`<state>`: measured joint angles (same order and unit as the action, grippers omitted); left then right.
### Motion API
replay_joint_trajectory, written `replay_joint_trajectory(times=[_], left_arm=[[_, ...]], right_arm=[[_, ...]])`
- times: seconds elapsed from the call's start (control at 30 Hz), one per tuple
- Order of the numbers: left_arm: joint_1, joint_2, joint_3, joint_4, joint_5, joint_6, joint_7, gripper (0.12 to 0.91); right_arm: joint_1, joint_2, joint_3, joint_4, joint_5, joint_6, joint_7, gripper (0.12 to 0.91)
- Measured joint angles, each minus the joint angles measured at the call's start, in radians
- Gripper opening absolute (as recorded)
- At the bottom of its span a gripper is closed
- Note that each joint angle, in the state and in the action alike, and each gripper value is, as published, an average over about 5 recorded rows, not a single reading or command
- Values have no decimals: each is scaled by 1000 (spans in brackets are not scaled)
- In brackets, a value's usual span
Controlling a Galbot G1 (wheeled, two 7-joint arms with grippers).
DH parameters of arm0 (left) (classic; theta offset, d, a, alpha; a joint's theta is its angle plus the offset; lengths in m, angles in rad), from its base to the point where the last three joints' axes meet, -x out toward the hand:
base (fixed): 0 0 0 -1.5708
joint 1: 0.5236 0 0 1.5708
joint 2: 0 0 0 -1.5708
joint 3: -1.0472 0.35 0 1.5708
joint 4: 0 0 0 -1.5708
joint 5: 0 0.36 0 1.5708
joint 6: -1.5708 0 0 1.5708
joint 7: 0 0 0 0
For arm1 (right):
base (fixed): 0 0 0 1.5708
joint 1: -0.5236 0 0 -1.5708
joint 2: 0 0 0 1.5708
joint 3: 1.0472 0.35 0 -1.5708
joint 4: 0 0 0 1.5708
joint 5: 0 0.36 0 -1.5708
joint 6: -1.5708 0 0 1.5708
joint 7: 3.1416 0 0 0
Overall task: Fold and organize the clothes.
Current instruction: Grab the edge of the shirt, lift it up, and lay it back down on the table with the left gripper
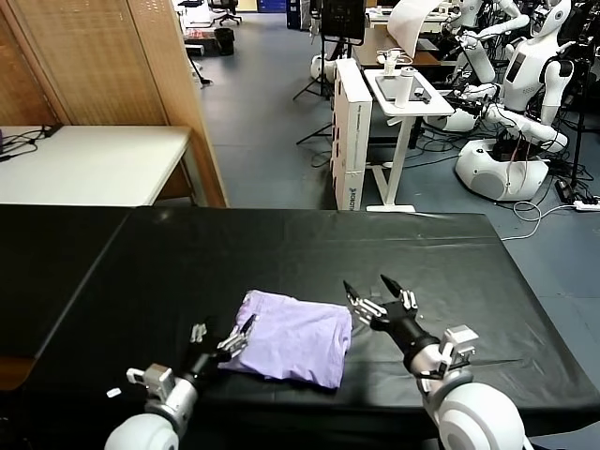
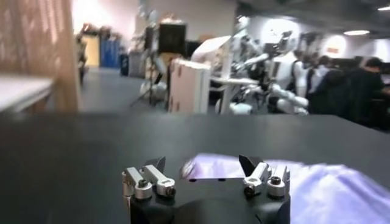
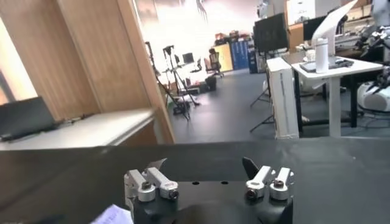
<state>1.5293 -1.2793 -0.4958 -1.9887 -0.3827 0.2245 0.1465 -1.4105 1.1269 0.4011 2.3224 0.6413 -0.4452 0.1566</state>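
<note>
Head view first: we see the light lavender short-sleeved cotton T-shirt point(image 1: 292, 337) lying as a compact, roughly rectangular folded bundle on the black-covered table point(image 1: 309, 248), near the front edge and about midway between our two arms. Our left gripper point(image 1: 237, 338) sits at the bundle's left edge, jaws spread wide, its tips touching or just beside the cloth; we cannot tell which. Our right gripper point(image 1: 378, 292) hovers just beside the bundle's upper right corner, jaws also wide and holding nothing.

Left wrist view: the left gripper point(image 2: 204, 165) shows both fingers parted, with lavender fabric point(image 2: 317, 182) lying just ahead of them and running off to one side. Nothing is pinched between them.

Right wrist view: the right gripper point(image 3: 204, 165) stands open over bare black table; only a small pale lavender corner point(image 3: 116, 215) of the shirt peeks in at the frame's edge.

We judge the shirt light, soft and limp, with no stiffness of its own, so the stacked layers would slide apart if pulled from one point. It looks neither fragile nor slippery against the table cover. We would take hold at the folded edges or corners, pinching all layers together, one gripper on each side, and keep it low.
</note>
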Motion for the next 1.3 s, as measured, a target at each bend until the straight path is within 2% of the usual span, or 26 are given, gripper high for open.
replay_joint_trajectory(times=[0.37,0.47,0.57,0.67,0.8,0.9,1.0,1.17,1.3], left_arm=[[-4,-24,9,32,-95,75,1,906],[-5,-25,12,27,-132,96,1,881],[-7,-29,16,23,-160,114,2,785],[-8,-33,24,18,-177,129,2,616],[-13,-37,31,15,-186,135,4,353],[-18,-38,30,13,-188,132,3,219],[-21,-35,20,2,-189,126,-7,202],[-29,-14,-10,-43,-177,127,-60,201],[-46,10,-58,-88,-99,115,-98,201]], right_arm=[[-7,2,5,17,1,-3,1,907],[-9,2,6,17,1,-3,2,907],[-9,2,7,16,1,-4,3,907],[-9,2,8,13,1,-4,4,907],[-11,5,9,10,0,-4,6,907],[-14,6,10,11,0,-4,8,907],[-17,7,14,12,-1,-4,9,907],[-20,11,21,12,-1,-4,11,907],[-24,10,31,14,-1,-3,12,907]])
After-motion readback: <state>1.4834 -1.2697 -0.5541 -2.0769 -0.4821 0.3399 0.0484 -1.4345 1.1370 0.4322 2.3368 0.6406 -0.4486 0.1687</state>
